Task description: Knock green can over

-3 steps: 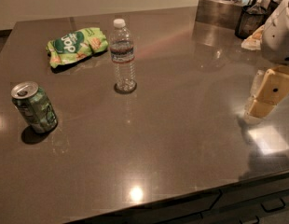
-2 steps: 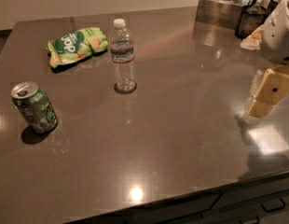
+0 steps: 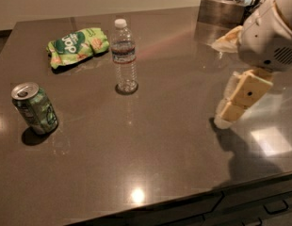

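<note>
The tool (image 3: pixel 223 119) has shifted left, its state unclear, well apart from the standing green can (image 3: pixel 35 108).

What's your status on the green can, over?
Hand raised, right side of table. Green can upright near left edge, far from hand. Water bottle just behind the straight path; snack bag farther back.

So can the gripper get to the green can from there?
Probably yes. The gripper sits at the table's right, the green can far left, with bare table between them; the water bottle stands further back, off that path.
</note>
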{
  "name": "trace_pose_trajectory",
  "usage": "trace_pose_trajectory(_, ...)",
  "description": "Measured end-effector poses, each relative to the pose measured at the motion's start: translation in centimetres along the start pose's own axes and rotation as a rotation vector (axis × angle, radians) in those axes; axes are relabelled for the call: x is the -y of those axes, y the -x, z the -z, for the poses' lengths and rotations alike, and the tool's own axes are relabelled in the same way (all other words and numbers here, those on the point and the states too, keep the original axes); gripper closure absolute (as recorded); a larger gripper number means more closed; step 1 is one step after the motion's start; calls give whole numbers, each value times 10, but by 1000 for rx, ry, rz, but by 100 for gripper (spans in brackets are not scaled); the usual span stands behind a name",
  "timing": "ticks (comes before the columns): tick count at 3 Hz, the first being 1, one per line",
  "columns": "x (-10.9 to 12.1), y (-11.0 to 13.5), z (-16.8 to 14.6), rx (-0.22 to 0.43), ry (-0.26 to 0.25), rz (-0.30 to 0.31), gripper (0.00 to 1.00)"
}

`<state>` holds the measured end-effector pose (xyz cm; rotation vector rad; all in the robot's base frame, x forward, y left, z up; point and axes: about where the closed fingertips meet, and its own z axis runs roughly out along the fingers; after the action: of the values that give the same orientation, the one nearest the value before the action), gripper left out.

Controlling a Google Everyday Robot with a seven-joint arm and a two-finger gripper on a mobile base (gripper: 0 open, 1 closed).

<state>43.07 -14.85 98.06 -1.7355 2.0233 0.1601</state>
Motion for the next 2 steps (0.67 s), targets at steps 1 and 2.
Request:
trace_pose_trajectory(1,-12,41,-15,147,37,5,0)
trace_pose_trajectory(2,-25,96,-44,277,50,-35,0)
